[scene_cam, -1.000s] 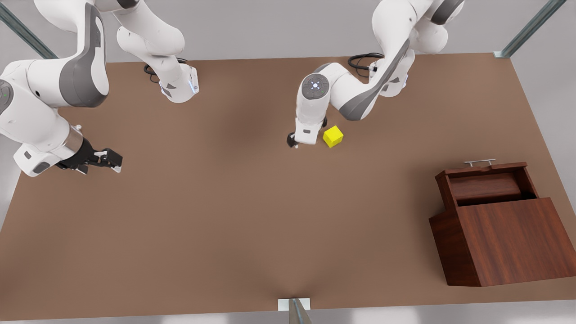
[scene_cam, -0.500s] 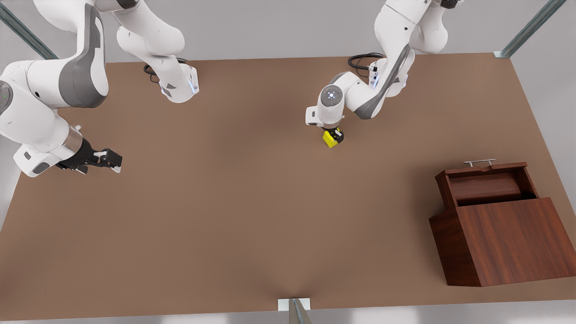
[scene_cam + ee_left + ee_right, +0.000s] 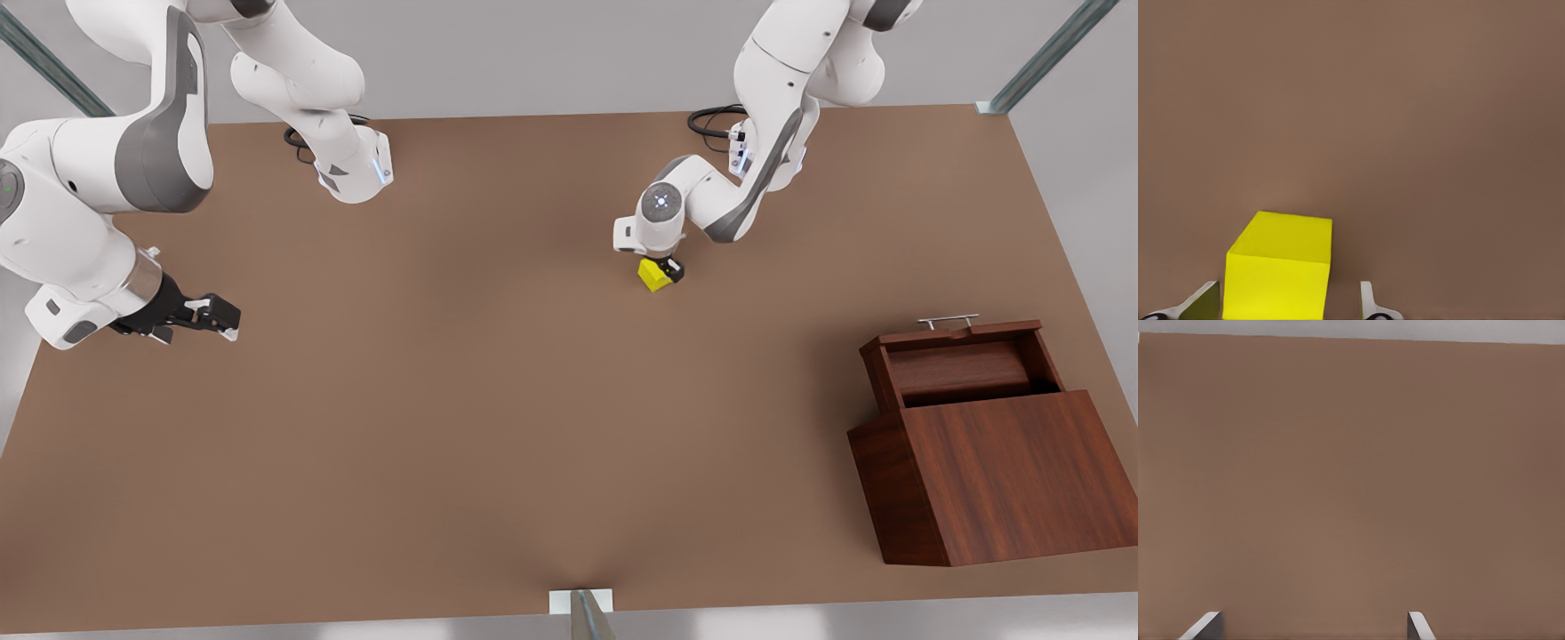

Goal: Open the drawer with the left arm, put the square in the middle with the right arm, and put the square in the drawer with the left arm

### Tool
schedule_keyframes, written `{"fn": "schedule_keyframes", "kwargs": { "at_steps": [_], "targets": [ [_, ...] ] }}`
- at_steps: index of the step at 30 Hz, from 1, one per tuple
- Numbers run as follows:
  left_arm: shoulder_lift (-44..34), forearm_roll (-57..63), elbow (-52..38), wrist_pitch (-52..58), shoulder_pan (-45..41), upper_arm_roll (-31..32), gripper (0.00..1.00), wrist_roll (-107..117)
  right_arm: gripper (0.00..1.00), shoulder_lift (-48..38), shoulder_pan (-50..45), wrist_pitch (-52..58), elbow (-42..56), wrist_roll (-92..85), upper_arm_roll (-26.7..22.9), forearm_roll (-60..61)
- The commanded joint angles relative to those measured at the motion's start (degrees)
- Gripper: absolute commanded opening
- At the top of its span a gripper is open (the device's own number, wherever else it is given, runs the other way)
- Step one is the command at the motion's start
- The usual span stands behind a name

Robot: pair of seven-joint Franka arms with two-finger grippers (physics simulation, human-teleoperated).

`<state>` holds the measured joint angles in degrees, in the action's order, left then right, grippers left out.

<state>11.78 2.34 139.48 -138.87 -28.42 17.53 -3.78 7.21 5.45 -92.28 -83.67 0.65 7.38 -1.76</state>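
Now the left tool [image 3: 662,269] straddles the square [image 3: 654,277] on the desk [image 3: 462,427].
Its fingers [image 3: 1368,301] stand apart around the cube, one with a clear gap; the drawer [image 3: 965,364] sits pulled open. The right tool [image 3: 206,316] waits apart, well off at the front view's left.
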Motion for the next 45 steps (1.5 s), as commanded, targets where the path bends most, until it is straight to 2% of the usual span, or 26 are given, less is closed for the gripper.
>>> {"fn": "schedule_keyframes", "kwargs": {
  "at_steps": [1,13,17,18,26,32,34,37,40,42,45],
  "targets": [
    [0.00,0.21,0.01,0.00,0.12,-0.04,1.00,0.00,1.00,0.00,0.00,0.00,0.00,0.05,0.00,0.00],
    [4.04,1.09,0.10,-4.66,0.21,-1.18,1.00,0.00,1.00,0.26,0.00,-0.09,-0.09,-0.03,0.00,0.00],
    [4.92,1.18,0.10,-5.01,0.12,-1.27,0.69,0.00,1.00,0.26,0.00,-0.09,0.00,-0.03,0.00,0.00],
    [5.01,1.18,0.01,-5.01,0.12,-1.88,0.67,0.00,1.00,0.26,0.00,-0.09,-0.09,-0.03,0.00,0.00],
    [5.80,1.09,-0.08,-5.01,-0.06,-1.97,0.67,0.62,1.00,0.35,-0.09,-0.53,-0.09,-0.03,0.00,0.00],
    [4.75,0.39,-0.43,-4.83,0.91,-3.03,0.71,1.14,1.00,0.35,-0.09,-0.53,-0.09,-0.03,0.00,0.00],
    [1.67,-1.19,-1.57,-2.47,1.09,-4.17,0.71,2.29,1.00,0.26,-0.09,-0.53,-0.09,-0.03,0.00,0.00],
    [-6.24,-1.54,-6.32,11.07,3.54,-7.86,0.71,6.68,1.00,0.26,-0.09,-0.44,-0.09,-0.03,0.00,0.00],
    [-7.47,0.03,-23.45,34.88,13.03,-7.95,0.71,4.40,1.00,0.35,-0.09,-0.53,-0.17,-0.03,0.00,0.00],
    [-7.03,1.00,-30.83,40.95,19.18,-8.03,0.71,-2.45,1.00,0.35,-0.09,-0.53,-0.09,-0.03,0.00,0.00],
    [-2.20,2.05,-41.12,42.10,30.70,-8.47,0.71,-20.02,1.00,0.35,-0.09,-0.53,-0.17,-0.03,0.00,0.00]
  ]
}}
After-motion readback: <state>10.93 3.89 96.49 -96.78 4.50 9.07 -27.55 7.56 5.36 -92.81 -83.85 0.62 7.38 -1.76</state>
